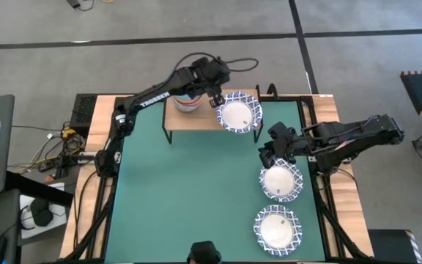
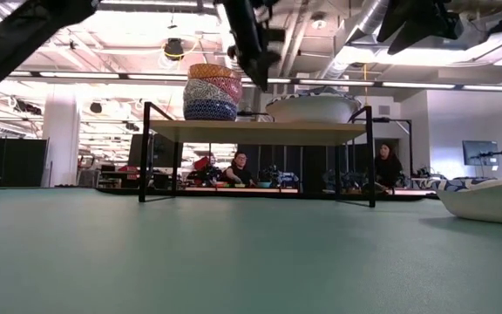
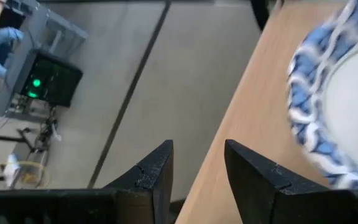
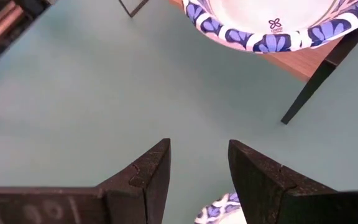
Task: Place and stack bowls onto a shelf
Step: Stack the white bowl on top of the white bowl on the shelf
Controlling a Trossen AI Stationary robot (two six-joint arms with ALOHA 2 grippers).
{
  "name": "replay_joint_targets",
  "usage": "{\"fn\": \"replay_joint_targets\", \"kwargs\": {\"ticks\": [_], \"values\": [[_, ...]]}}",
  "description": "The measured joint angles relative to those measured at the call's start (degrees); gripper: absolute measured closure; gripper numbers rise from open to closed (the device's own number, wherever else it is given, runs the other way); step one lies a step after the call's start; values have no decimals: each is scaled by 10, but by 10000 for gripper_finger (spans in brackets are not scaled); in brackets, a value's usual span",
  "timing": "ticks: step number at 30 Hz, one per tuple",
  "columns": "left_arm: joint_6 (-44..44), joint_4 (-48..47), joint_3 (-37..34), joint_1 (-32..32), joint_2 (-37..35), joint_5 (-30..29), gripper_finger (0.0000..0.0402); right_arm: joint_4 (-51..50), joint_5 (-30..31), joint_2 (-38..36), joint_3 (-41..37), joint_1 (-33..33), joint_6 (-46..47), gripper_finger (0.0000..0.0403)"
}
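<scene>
The shelf stands at the table's far edge. On its left part rests a stack of small bowls. A white bowl with a blue rim sits on the shelf's right part. Above the shelf, between the stack and that bowl, my left gripper hangs open and holds nothing. Two more white bowls lie on the green mat at the right. My right gripper hovers open above the farther of the two, clear of it.
The green mat covers most of the table, with bare room on its left and middle. Thin black legs carry the shelf. In the low view, people sit in the room behind the table.
</scene>
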Motion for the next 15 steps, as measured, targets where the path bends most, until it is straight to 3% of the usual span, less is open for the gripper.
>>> {"fn": "replay_joint_targets", "kwargs": {"ticks": [15], "values": [[-66, 33, 0, -44, -73, 66, 272, 143, -47, 101, -27, -202, -210, 216]]}}
